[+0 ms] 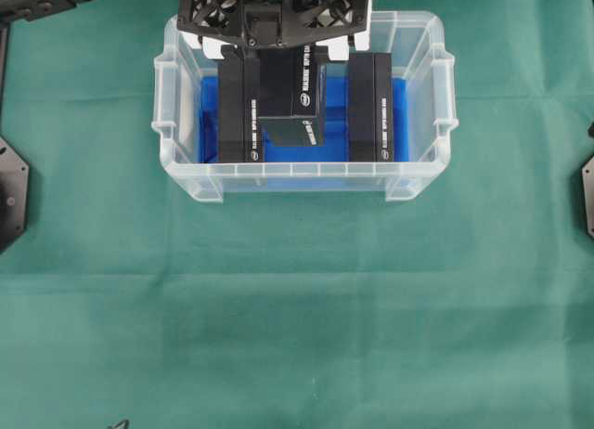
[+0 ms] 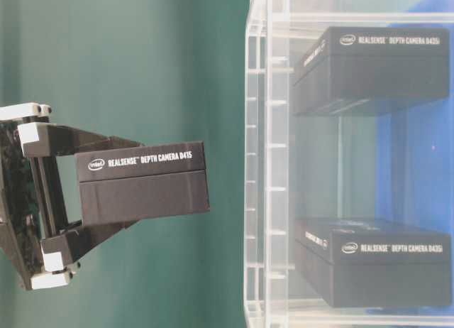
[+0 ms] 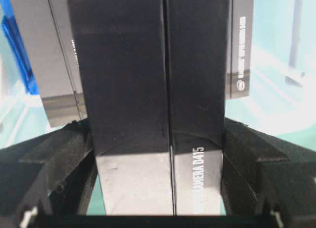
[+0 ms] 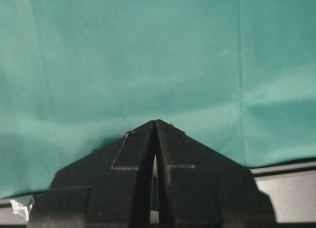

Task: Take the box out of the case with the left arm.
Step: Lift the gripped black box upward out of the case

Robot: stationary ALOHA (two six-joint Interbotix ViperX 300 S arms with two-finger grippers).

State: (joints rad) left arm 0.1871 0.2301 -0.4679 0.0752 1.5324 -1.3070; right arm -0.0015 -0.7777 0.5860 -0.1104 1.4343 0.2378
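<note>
A black box [image 1: 286, 90] marked "RealSense Depth Camera D415" hangs in my left gripper [image 1: 278, 39], which is shut on its two long sides. In the table-level view the box [image 2: 142, 182] is fully clear of the case [image 2: 259, 165], raised past its rim. The left wrist view shows the box [image 3: 148, 90] filling the gap between both fingers [image 3: 59, 164]. The case [image 1: 418, 180] is a clear bin with a blue floor, directly under the held box. My right gripper [image 4: 156, 123] is shut and empty over green cloth.
Two more black boxes stand in the case, one at its left [image 1: 238, 104] and one at its right [image 1: 371, 109]. Green cloth [image 1: 297, 308] covers the table around the case. Black arm bases sit at the left [image 1: 11, 192] and right [image 1: 587, 197] edges.
</note>
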